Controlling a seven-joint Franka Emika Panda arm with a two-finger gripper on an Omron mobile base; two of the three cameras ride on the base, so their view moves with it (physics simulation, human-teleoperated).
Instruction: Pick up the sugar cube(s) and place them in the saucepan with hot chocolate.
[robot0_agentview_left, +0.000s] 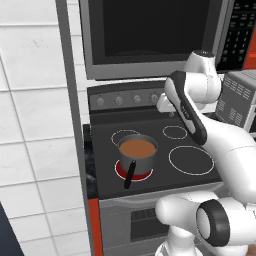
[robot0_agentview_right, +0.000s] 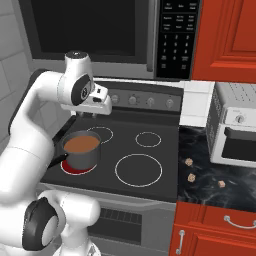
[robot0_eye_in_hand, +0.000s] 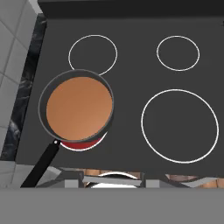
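Observation:
The saucepan is a small grey pot with a long black handle, standing on the glowing red front left burner of the stove. It holds smooth reddish-brown hot chocolate. From above, the hand view has the saucepan and the hot chocolate at left of centre. Three small tan sugar cubes lie on the dark counter to the right of the stove: one sugar cube, a second and a third. My gripper hangs above the front middle of the stove, to the right of the saucepan. Its fingers are too small to read.
The black stove top has three unlit burners ringed in white. A control panel with knobs runs along the back and a microwave hangs above. A toaster oven stands on the counter at right. Tiled wall bounds the left.

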